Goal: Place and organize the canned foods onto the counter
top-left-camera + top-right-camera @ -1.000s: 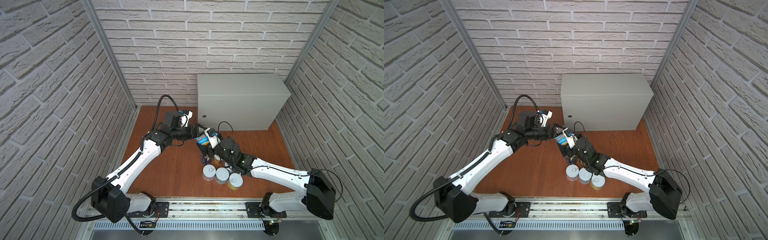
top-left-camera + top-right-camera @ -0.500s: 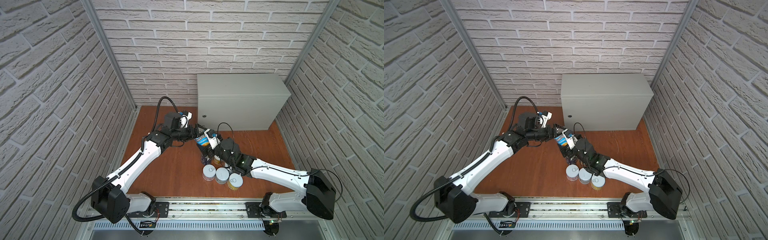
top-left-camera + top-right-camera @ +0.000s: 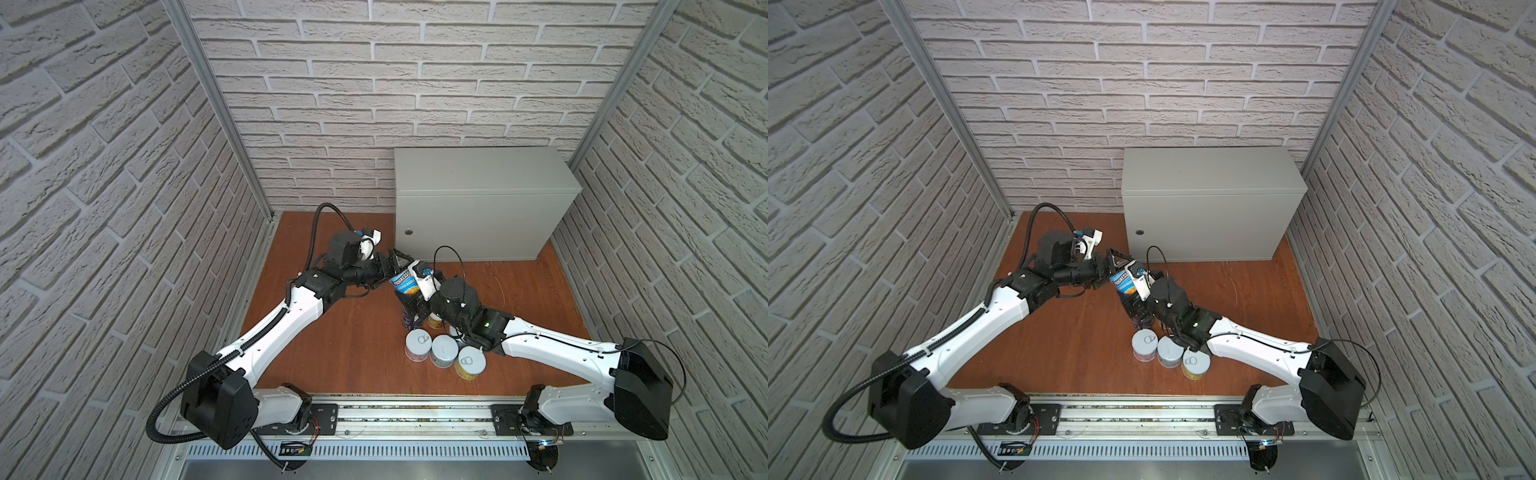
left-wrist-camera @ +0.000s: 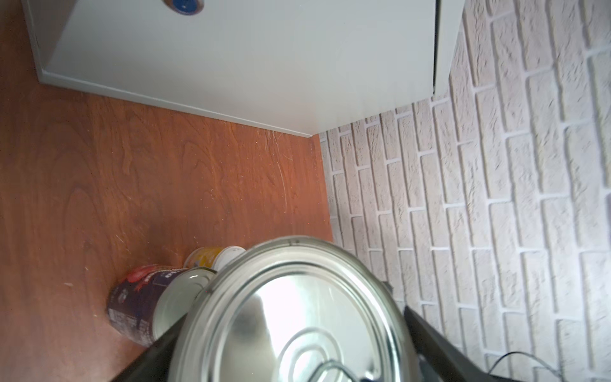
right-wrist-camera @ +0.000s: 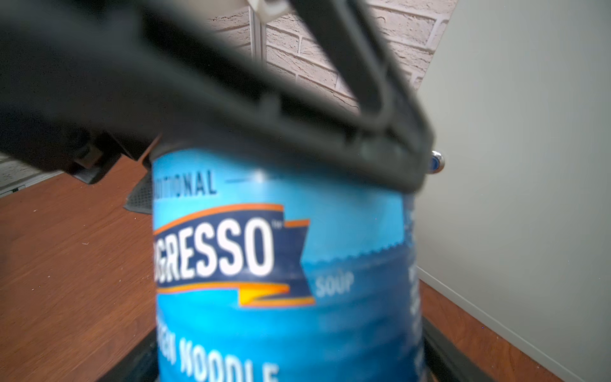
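**Finding.** The soup can (image 3: 404, 284) hangs tilted above the table (image 3: 353, 340), just in front of the cabinet (image 3: 486, 166), with a hand at each end. I judge this a handover.

**Right hand** (image 3: 409, 301): grasps the can's lower body, with fingers (image 5: 446, 360) on either side, so it bears the weight.

**Left hand** (image 3: 397, 266): straddles the top end. A thin gap shows beside one finger (image 4: 429, 337), so I judge it released.

**Other cans** (image 3: 444, 351): clustered on the table by the right arm, the navy can (image 4: 139, 297) among them. None stands on the cabinet.

**Likely purpose:** a regrip for the lift.
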Controlling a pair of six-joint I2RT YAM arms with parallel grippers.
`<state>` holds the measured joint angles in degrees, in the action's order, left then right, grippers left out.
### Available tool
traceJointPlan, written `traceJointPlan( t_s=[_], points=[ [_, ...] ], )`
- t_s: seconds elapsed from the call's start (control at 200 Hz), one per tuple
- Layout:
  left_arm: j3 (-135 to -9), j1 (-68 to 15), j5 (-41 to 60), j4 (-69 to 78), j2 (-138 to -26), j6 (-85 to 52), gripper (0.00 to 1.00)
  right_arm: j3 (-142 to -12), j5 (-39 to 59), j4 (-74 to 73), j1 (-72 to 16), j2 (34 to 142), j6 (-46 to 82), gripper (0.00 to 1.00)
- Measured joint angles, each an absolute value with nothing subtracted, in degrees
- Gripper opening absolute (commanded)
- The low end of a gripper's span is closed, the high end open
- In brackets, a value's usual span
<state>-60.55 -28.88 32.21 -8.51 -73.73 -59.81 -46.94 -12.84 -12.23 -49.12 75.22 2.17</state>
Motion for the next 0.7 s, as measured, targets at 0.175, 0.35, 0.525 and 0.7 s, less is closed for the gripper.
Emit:
traceJointPlan(
  t_s=[0.175, 0.35, 0.525, 0.7],
  points=[
    [-59.4, -27.2, 31.1, -3.8, -71.3, -62.6, 0.98, -46.9, -12.8, -9.7, -48.9, 75.2, 3.3, 0.79],
    [-57.7, -25.3, 30.7, -0.6, -70.1, -64.3, 0.98, -46.9, -12.8, -7.7, -48.9, 75.2, 3.9, 0.78],
    [-56.5, -23.9, 29.2, -0.6, -69.6, -64.0, 0.98, -46.9, -13.1, -6.2, -48.9, 74.8, 4.3, 0.77],
    [-56.4, -23.4, 27.6, -0.7, -68.6, -62.9, 0.98, -46.9, -13.8, -4.8, -48.8, 73.3, 4.9, 0.76]
  ],
)
